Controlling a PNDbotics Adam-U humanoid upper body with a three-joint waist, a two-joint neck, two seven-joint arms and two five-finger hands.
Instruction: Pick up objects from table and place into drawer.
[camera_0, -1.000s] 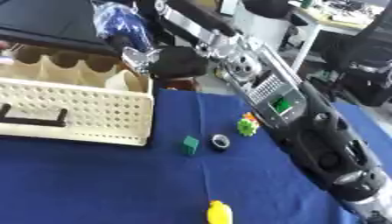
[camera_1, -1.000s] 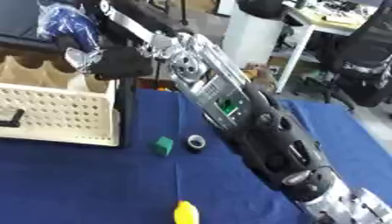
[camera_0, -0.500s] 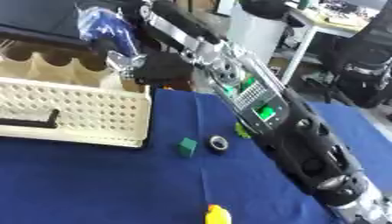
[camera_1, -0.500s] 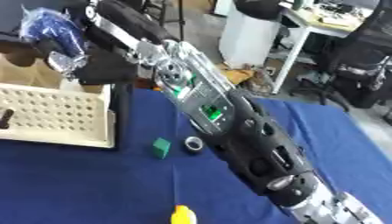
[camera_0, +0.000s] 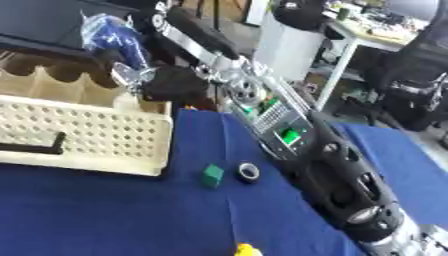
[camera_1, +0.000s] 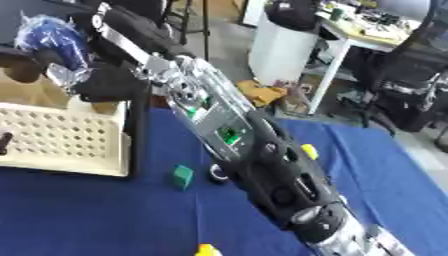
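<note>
My right arm reaches from the lower right up to the upper left. Its dark hand (camera_0: 175, 82) is shut on the crinkled clear wrapping of a blue bagged object (camera_0: 114, 37), which hangs over the back right part of the cream perforated drawer (camera_0: 79, 135). On the blue tablecloth lie a green cube (camera_0: 212, 175), a black tape ring (camera_0: 248, 171) beside it, and a yellow object (camera_0: 247, 250) at the bottom edge. A small yellow-green thing (camera_1: 309, 150) shows just behind the arm. My left hand is not in view.
The drawer has a black handle (camera_0: 31, 147) on its front and scalloped dividers inside. The arm crosses the table diagonally above the small objects. Behind the table stand a white desk (camera_0: 350, 45) and an office chair (camera_0: 420, 95).
The right hand has carried the blue bagged object a little to the left and slightly lower over the drawer. The whole view has also shifted.
</note>
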